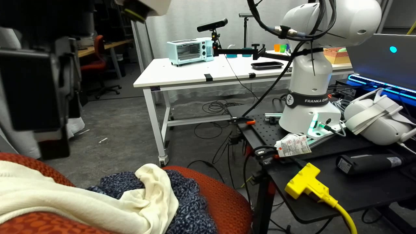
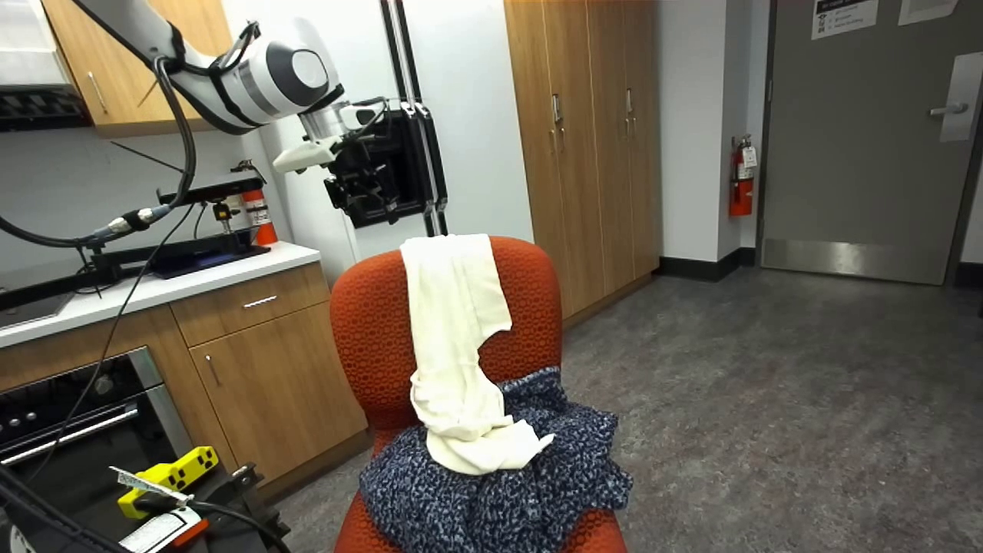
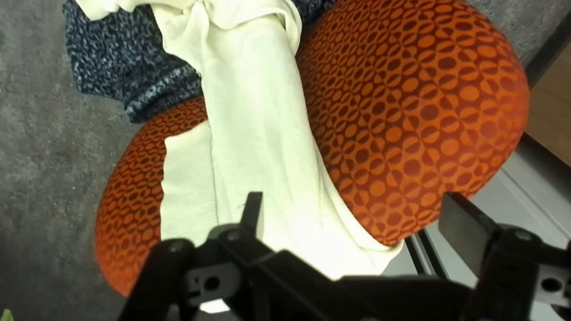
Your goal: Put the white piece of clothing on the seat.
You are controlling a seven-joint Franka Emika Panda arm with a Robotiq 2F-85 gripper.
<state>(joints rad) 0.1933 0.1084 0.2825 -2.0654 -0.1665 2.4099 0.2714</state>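
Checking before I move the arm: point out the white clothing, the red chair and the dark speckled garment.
White clothing [image 3: 261,116]: wrist view, on its long middle stretch.
Red chair [image 2: 530,303]: an exterior view, on its backrest.
Dark speckled garment [image 2: 491,507]: an exterior view, on its front folds.

- The fingers [image 3: 466,234] hang parted above the chair [image 2: 530,307], open air between them and its back.
- A black panel [image 2: 408,157] stands behind them, how close unclear.
- Either side of the white cloth [image 2: 453,322] the chair's back is bare; a dark sweater [image 2: 507,499] blocks much of the cushion [image 2: 599,538].
- Open floor [image 2: 768,384] lies between chair and door [image 2: 868,153].
- A black table [image 1: 357,191], yellow outlet [image 1: 305,182] on it, stands near the chair.
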